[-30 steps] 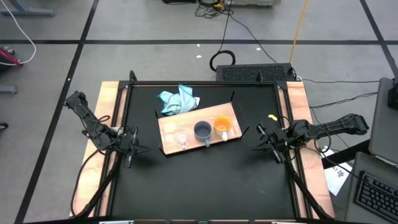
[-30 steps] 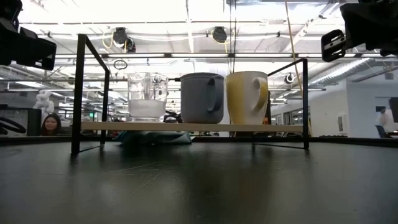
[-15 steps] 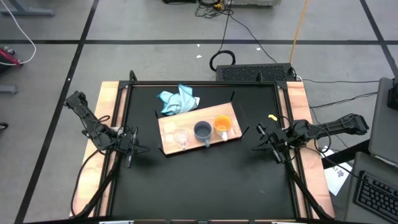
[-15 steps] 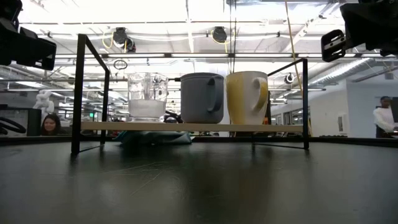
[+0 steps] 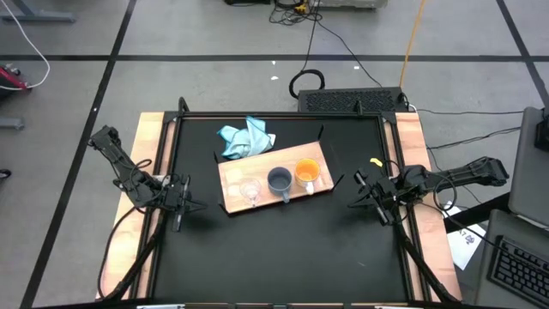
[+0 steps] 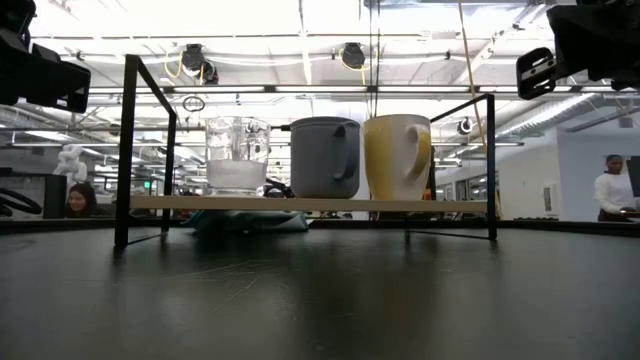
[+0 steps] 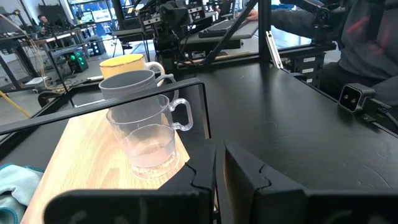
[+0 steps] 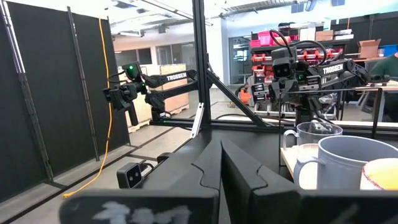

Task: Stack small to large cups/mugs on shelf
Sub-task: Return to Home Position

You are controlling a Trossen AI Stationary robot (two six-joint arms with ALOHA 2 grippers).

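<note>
All three are up on the shelf [image 5: 236, 170], and the wooden board sits at a slant in the middle of the black tabletop [image 5: 283, 249]. On it runs a tidy row: glass cup [image 5: 250, 190] at the end nearer the left arm, grey mug [image 5: 279, 180] in the middle, orange mug [image 5: 307, 172] at the end nearer the right arm. Small, medium, large, all upright. From tabletop height the three stand shoulder to shoulder on the board, the grey and orange mugs just beside each other and the glass cup a touch apart from the grey one. The black brackets frame both ends.

Just behind the shelf's far edge, a light blue cloth [image 5: 247, 139] lies crumpled on the tabletop.

Now the arms. The left end effector [image 5: 183, 199] hangs at the left side of the tabletop, well apart from the shelf, holding nothing. Its wrist camera shows the two dark fingers pressed together, with the glass cup closest ahead and the two mugs lined up behind it. The right end effector [image 5: 364, 196] hangs at the right side, also clear of the shelf, fingers pressed together and empty.

In the room beyond, one person [image 6: 80, 200] shows at the far left and another [image 6: 612, 190] at the far right.
</note>
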